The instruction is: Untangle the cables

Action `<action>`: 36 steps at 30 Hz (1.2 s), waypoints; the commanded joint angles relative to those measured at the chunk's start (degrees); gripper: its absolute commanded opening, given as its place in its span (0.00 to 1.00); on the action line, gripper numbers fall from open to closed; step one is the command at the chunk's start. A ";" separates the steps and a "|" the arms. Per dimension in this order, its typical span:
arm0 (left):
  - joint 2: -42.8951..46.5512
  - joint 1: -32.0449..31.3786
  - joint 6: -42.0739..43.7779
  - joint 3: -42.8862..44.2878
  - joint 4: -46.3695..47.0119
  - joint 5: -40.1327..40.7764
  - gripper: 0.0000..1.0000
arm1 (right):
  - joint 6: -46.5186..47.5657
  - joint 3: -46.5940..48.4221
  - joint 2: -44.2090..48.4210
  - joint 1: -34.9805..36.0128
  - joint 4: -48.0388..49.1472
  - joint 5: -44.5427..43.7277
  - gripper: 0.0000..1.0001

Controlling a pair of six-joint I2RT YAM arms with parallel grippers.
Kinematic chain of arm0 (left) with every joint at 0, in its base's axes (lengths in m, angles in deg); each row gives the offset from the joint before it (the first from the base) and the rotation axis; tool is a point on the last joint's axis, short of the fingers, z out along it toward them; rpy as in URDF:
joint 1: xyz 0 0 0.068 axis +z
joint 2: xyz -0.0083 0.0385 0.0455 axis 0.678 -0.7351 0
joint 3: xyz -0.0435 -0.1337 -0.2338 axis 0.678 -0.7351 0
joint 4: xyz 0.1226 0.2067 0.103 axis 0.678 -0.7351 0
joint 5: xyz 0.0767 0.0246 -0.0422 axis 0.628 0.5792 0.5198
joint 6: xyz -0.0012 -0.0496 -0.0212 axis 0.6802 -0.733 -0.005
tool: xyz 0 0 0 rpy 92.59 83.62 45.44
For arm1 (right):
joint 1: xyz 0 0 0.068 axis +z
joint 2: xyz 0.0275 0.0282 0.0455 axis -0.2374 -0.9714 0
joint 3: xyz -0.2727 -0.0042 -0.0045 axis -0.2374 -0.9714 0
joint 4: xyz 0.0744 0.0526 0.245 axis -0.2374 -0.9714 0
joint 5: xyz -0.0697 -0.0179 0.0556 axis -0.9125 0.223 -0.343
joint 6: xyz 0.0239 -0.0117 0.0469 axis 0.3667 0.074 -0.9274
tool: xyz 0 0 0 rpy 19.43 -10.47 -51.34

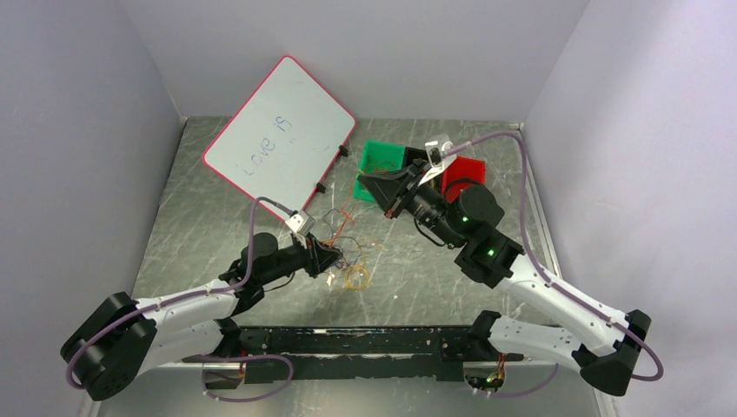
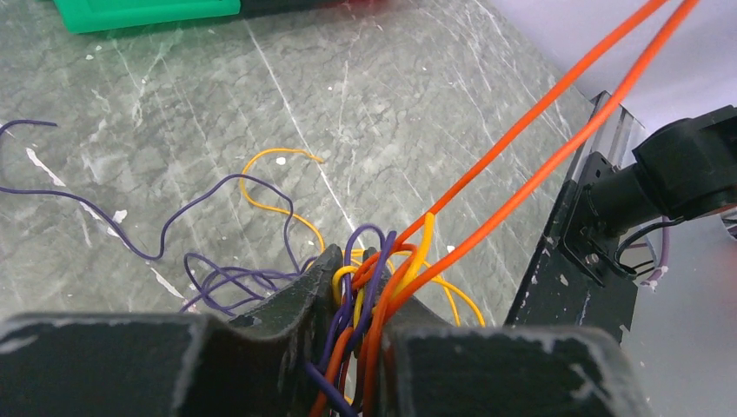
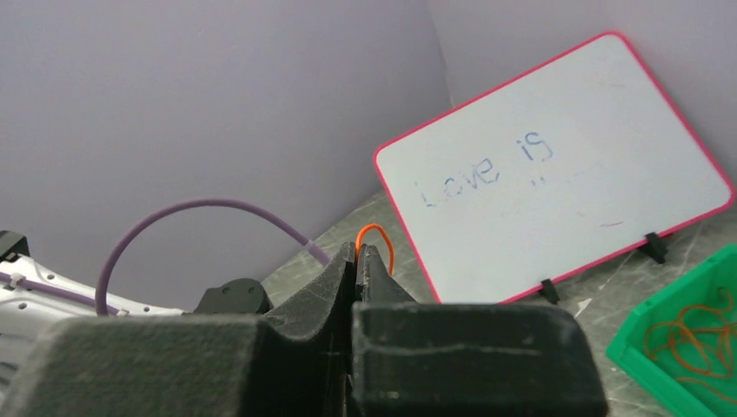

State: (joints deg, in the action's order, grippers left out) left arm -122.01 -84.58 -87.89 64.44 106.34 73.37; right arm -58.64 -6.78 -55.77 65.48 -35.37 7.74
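**wire_guy:** In the middle of the table point(image 1: 191, 226), the left gripper point(image 2: 356, 271) is pinched nearly shut on the cables point(image 2: 382, 259), I'd guess to anchor the knot.

**bench_rat:** Yep, and the right gripper point(image 3: 358, 256) is closed tight on the orange cable point(image 2: 539, 122), which looks stretched between them to slide it free. Purple and yellow loops cross it; whiteboard point(image 1: 278, 130) and green bin point(image 1: 382, 156) sit close behind.

Left arm point(image 1: 187, 308) and right arm point(image 1: 556, 300): white shell links, black joint housings, a thin purple hose point(image 1: 252, 228) looping along each. Small pale camera box point(image 1: 300, 221) at each wrist; green lights point(image 1: 491, 253) on the right arm. Left pincer point(image 2: 358, 288) and right pincer point(image 3: 358, 261) matte black, blocky, edges scuffed.
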 commanded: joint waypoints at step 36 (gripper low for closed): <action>-0.01 -0.30 -0.81 -5.50 -4.64 3.84 0.21 | 33.22 12.58 17.12 0.02 -2.73 -29.96 0.00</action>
State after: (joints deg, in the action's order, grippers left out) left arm -122.64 -84.79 -88.52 59.63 102.80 75.38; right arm -32.06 2.51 -40.78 65.59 -40.49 -16.50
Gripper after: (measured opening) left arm 0.200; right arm 0.016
